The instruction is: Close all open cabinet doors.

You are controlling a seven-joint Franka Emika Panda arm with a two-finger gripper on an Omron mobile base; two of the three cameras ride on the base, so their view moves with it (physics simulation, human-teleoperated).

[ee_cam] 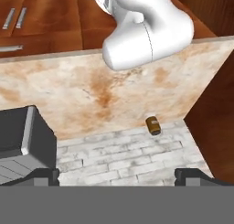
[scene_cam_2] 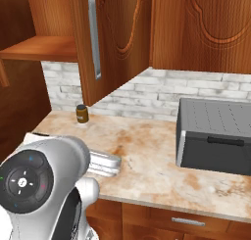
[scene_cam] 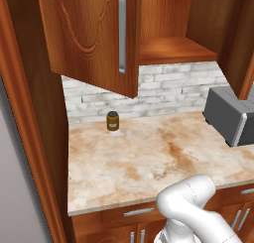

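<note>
An open cabinet door (scene_cam: pixel 92 36) hangs swung out over the counter (scene_cam: pixel 149 162), reddish-brown wood with a carved curvy outline and a long upright silver handle (scene_cam: pixel 122 31) near its free edge. In the left base view it juts toward the camera above the counter's left end, its lower corner well above the stone; behind it the bare wooden shelf (scene_cam: pixel 173 51) of the open cabinet stands exposed. The right base view shows the same door (scene_cam_2: pixel 105 38) from the other side, edge-on to the wall, with a second door (scene_cam_2: pixel 206 28) to its right lying flat and shut above the counter's far end.

On the counter, close to the brick backsplash (scene_cam: pixel 163 88) and below the open door, stands a small brown jar (scene_cam: pixel 112 121) with a dark lid, upright. A grey toaster (scene_cam: pixel 230 115) sits at the counter's right end, well apart from the jar. Drawer fronts (scene_cam: pixel 139 212) with short silver pulls run under the counter's front edge.

The gripper (ee_cam: pixel 117 176) looks down on the counter from above the backsplash (this view is turned upside down against the room). Its two dark fingertips (ee_cam: pixel 43 176) stand far apart at the bottom corners, with nothing between them and touching nothing. Through that gap lie the brick wall, the jar and the marbled counter top, with the toaster to one side.
</note>
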